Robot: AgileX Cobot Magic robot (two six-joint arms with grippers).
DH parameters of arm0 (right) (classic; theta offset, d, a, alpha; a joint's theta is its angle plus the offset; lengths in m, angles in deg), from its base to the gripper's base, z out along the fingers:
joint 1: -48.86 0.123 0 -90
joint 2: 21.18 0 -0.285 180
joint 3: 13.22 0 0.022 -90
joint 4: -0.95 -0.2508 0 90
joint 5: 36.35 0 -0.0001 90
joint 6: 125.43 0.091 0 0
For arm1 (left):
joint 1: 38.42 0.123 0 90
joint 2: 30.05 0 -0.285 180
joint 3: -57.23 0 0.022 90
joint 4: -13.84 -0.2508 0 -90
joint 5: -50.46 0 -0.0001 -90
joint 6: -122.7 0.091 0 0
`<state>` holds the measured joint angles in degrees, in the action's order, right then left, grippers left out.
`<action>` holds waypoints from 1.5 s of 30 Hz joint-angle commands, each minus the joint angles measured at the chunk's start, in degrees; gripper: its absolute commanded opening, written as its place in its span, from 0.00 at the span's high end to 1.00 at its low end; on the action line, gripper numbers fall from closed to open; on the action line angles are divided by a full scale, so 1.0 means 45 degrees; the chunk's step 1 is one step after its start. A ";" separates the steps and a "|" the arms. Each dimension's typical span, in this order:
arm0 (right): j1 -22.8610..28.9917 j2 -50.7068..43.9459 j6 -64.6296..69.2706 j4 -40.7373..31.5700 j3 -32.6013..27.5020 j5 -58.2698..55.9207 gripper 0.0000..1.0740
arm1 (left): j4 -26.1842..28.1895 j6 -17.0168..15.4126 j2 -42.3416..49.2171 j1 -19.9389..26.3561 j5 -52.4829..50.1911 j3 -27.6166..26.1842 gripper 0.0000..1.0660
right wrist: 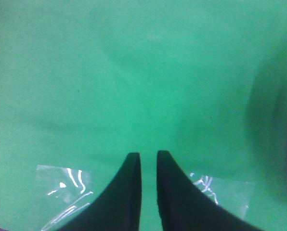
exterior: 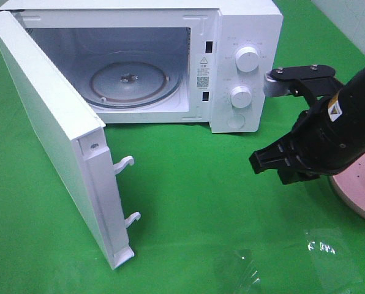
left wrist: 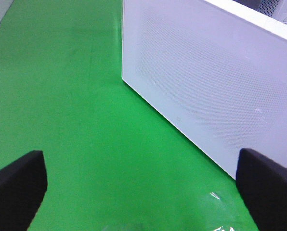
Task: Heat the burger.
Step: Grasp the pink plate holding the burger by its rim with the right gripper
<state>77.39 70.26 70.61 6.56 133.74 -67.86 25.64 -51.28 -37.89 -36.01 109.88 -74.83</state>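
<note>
The microwave (exterior: 170, 61) door (exterior: 54, 135) stood wide for loading, the left gripper (left wrist: 143, 183) spread and empty, the right gripper (right wrist: 148, 192) nearly pressed together (burger unseen) at 3 o'clock.

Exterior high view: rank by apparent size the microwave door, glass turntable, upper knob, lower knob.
1. microwave door, open and nearest the camera, which inflates it
2. glass turntable
3. upper knob and lower knob: look alike, not ranked against each other
</note>
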 commanded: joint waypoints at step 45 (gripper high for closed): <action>-0.3565 0.0127 -0.2483 0.1821 0.0051 -0.1031 0.11 | 0.0038 -0.0013 0.0025 -0.0089 -0.0089 0.0000 0.06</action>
<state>61.63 69.86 60.36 14.41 133.74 -72.79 25.64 -51.28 -37.89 -36.01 109.88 -74.83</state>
